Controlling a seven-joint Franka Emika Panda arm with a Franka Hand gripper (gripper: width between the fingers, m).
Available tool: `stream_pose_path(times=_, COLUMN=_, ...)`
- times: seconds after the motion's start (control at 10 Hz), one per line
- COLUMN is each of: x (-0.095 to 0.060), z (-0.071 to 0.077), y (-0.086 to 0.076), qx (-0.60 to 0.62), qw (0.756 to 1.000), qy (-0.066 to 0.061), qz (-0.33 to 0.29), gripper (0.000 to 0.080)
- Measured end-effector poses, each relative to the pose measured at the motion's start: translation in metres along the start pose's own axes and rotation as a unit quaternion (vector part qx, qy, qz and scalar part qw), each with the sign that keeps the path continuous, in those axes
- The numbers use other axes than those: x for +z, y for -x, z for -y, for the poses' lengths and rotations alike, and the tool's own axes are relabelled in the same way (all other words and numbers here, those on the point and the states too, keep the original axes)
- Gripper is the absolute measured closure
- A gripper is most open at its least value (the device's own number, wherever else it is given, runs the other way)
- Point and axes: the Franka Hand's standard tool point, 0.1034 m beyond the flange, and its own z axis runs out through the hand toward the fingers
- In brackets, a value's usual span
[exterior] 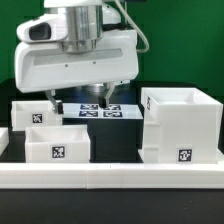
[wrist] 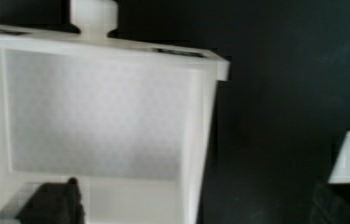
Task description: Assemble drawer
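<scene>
One casing (exterior: 180,125) stood at the table's (exterior: 115,148) corner on the exterior view's right. There were two trays, rear tray (exterior: 35,113) and front tray (exterior: 58,150), at the left corner. The arm hung vertical, and the end effector (exterior: 97,96) was open.

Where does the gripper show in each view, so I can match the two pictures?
Exterior view: the gripper hangs at upper middle, above the marker board, left of the casing.
Wrist view: only its dark fingers show, the left one over a tray's open inside, at the end away from its knob, the right one outside the tray.
Shared landmark: a white tray; which exterior one, I cannot tell.
</scene>
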Motion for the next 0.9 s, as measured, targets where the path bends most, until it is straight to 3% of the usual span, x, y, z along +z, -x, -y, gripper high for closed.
stream_pose_path(times=0.9, x=0.059, z=-0.005, y=0.012, qx=0.002, qw=1.000, qy=0.009, qz=0.009, gripper=0.0151)
